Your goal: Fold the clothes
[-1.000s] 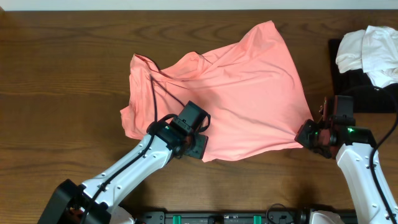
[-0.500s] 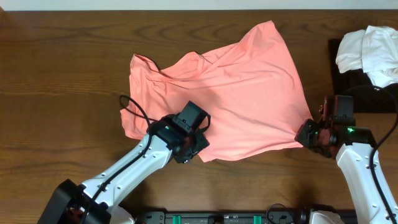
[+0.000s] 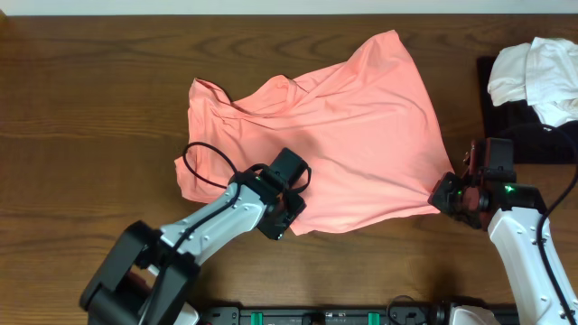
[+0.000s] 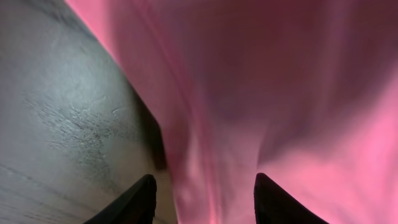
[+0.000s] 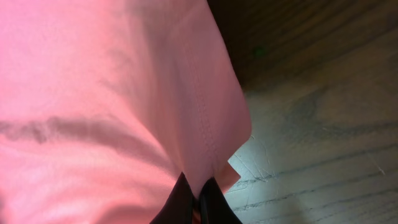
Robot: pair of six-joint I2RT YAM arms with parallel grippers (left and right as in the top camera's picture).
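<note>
Overhead: coral shirt (image 3: 334, 135) rumpled (hem wrinkled); right claw (image 5: 198, 202) pinching corner, left claw (image 4: 205, 190) half open.

Salmon-pink shirt (image 3: 343, 135) (plain), dark wood-grain table (image 3: 90, 108), white clothes (image 3: 542, 68).

The pink shirt (image 3: 343, 135) is thin matt cloth, smooth, softly creased, with a stitched hem. The table (image 3: 81, 117) is dark wood, its grain visible under a faint sheen. The left gripper (image 4: 204, 182) and right gripper (image 5: 195, 191) have matt black jaws. The white garments (image 3: 533, 72) are crumpled cloth.
</note>
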